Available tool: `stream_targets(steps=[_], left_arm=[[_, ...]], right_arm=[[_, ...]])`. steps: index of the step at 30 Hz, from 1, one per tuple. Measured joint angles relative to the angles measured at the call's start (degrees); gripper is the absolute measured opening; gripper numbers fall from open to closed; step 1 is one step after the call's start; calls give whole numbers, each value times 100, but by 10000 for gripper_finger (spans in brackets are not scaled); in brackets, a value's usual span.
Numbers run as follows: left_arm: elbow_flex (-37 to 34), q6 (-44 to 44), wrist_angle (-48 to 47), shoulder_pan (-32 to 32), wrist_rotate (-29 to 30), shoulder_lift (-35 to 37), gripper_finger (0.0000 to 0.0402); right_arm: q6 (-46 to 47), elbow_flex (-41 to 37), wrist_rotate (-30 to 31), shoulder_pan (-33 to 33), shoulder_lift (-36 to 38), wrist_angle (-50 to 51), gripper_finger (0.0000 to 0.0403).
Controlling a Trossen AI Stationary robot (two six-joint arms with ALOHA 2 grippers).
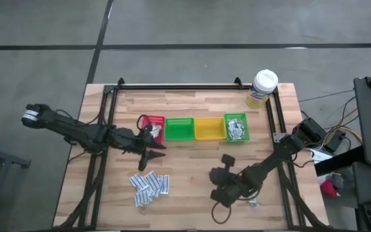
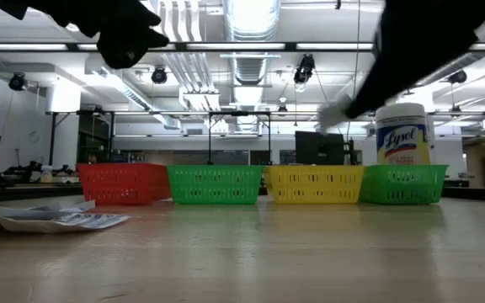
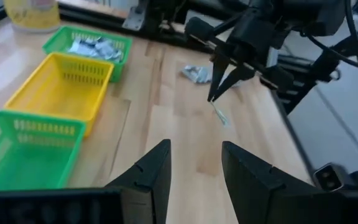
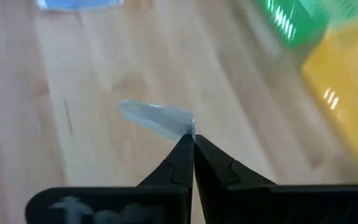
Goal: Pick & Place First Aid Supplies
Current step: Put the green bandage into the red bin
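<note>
At the near edge of the bench [image 1: 192, 193], toward the right side, the right gripper [image 4: 193, 140] is seen with its fingers pressed fully together. A small pale sachet [image 4: 157, 118] is pinched at their very tips and sticks out beyond them, above the bare wood. In the left wrist view the same gripper [image 3: 215, 98] is shown pointing down, with the thin sachet [image 3: 220, 115] hanging from its tips, and a few more grey sachets [image 3: 196, 74] are lying on the wood just behind it.

Toward the near left part of the bench, a loose heap of white-blue sachets [image 1: 150, 186] is spread flat on the surface. The left gripper [image 1: 152, 153] is held above the bench just beyond this heap, apart from it, and its two fingers [image 3: 151, 171] are partly open with nothing between them.

Farther back, across the middle of the bench, four small bins are standing in a row: a red bin [image 1: 152, 122], a green bin [image 1: 179, 129], a yellow bin [image 1: 209, 128] and a second green bin [image 1: 236, 127]. Some sachets are seen inside the second green bin and the red one.

At the far right corner, a yellow wipes tub [image 1: 262, 88] with a white lid is placed upright.
</note>
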State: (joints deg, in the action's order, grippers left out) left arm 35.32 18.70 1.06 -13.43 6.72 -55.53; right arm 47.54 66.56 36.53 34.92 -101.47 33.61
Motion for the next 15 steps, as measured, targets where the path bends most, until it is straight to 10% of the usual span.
stream_targets(steps=[15], left_arm=[[1,-474,1897,-391,-35,-1287,136]], right_arm=[[-1993,905,874,-382,11,-15,8]])
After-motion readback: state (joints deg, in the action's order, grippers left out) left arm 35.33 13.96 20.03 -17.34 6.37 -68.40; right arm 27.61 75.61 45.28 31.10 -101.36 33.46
